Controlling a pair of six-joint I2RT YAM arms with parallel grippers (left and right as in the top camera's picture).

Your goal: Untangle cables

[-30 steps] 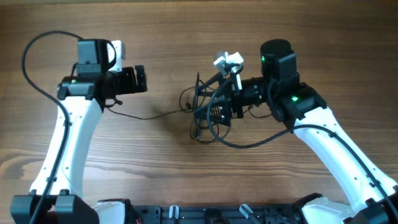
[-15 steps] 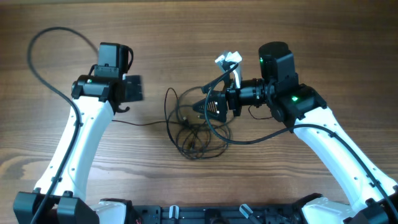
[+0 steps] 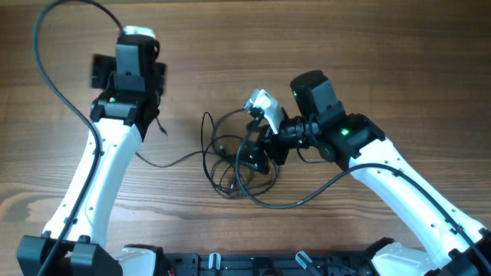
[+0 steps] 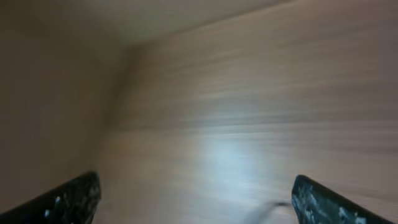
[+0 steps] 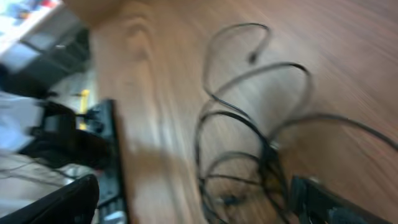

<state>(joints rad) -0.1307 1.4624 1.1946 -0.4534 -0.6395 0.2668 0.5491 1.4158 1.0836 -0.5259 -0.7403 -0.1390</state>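
Scene: a wooden worktop [image 3: 399,54] seen from above, with two robot arms reaching in from its near edge.
Cables: thin dark cables [image 3: 230,165] lie in one loose tangle of overlapping loops near the middle of the worktop, flat on the wood.
Strand: one single strand [image 3: 173,160] runs out of the tangle toward the left edge and ends near the left arm. Whether it touches the arm cannot be told.
Left pincer: the left pincer [image 4: 196,186] is well away from the tangle, toward the far left corner. Its fingers are spread wide with only blurred wood between them.
Right pincer: the right pincer [image 5: 194,190] is over the right side of the tangle, fingers spread wide and pinching nothing. Loops lie between and just ahead of the fingers. Whether they touch a cable cannot be told.
Arm lead: a thicker black arm lead [image 3: 307,198] curves across the tangle, over its loops. It is not part of the job.
Handling: the cables look very light, limp and springy. They would likely slide on the wood, drag their neighbours along and slip from a loose pinch.
Where to hold: probably an outer loop or the single strand, where one cable lies alone. Pin the heap with the other pincer.
Risk: pinching at the crowded centre could tighten the knot.
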